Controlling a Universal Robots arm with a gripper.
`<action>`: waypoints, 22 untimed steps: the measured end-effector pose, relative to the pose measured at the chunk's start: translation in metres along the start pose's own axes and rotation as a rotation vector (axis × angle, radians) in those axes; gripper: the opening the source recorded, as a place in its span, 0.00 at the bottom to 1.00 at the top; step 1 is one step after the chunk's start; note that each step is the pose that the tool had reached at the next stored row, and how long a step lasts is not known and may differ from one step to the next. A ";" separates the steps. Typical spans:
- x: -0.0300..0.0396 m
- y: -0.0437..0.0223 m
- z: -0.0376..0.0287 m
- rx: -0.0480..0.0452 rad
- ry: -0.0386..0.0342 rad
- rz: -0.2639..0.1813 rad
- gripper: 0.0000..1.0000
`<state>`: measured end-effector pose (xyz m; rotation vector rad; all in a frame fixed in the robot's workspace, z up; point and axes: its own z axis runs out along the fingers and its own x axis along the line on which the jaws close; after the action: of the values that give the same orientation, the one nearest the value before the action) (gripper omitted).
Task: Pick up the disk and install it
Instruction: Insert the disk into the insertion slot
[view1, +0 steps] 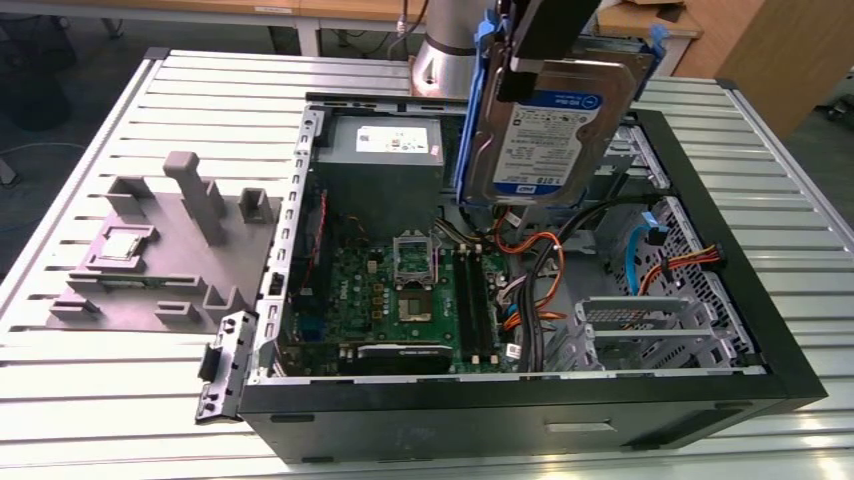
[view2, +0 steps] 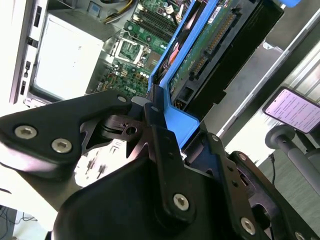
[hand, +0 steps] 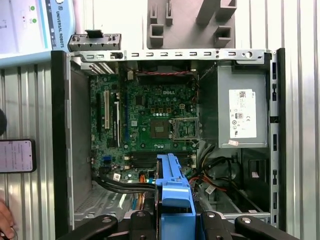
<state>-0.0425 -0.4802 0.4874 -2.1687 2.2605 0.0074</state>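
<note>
The disk, a silver hard drive with a blue-and-white label and a blue carrier frame, hangs tilted above the back right part of the open computer case. My gripper is shut on its upper end. In the second wrist view the fingers clamp the blue frame, and the disk's green circuit side faces the camera. In the first wrist view the blue carrier edge sticks out from the gripper over the case's cable area.
Inside the case lie the green motherboard, the grey power-supply box, orange and black cables and a metal drive cage. A grey fixture stands at the exterior view's left. A hand and phone are beside the case.
</note>
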 end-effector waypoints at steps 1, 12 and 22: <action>0.0019 -0.0001 0.0001 0.0000 0.0000 0.000 0.36; 0.0271 -0.0056 0.0032 0.0001 -0.0003 0.000 0.36; 0.0421 -0.0131 0.0076 -0.0001 -0.0001 -0.006 0.36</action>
<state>-0.0311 -0.5227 0.4794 -2.1760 2.2534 0.0075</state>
